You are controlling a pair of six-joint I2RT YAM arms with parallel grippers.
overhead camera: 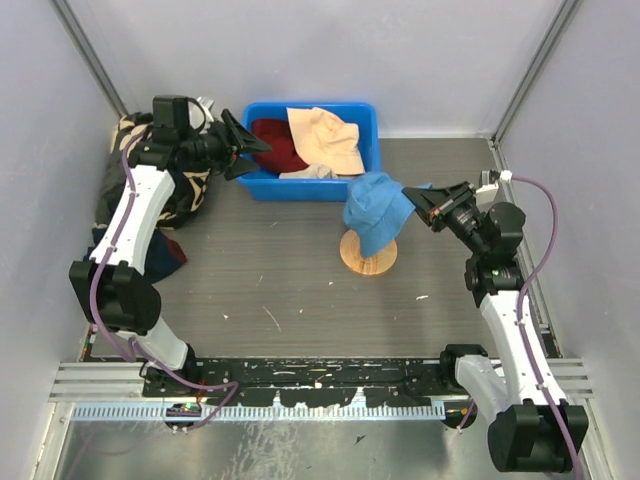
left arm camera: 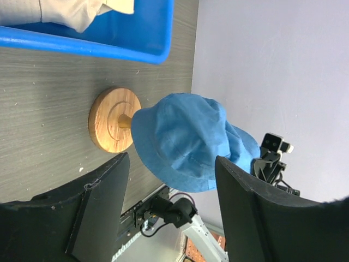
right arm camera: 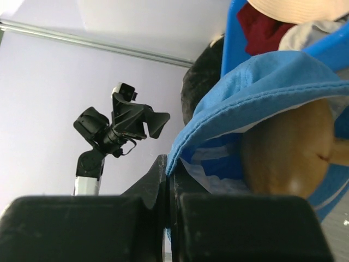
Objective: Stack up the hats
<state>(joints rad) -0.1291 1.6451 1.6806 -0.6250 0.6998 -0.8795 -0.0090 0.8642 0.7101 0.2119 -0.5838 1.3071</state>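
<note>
Blue hat (overhead camera: 376,208), brim in right end effector (overhead camera: 413,196)

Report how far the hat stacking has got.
Done: the light blue hat is draped over the wooden stand. In hand: the right fingers are pinched shut on its brim; the left fingers hang open at the blue bin. Left: the dark red hat and cream hat lie in that bin.

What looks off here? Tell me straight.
The blue hat sits lopsided on the stand, tilted to one side, with its brim pinched in the right gripper's shut jaws. Nothing else stands out.
</note>
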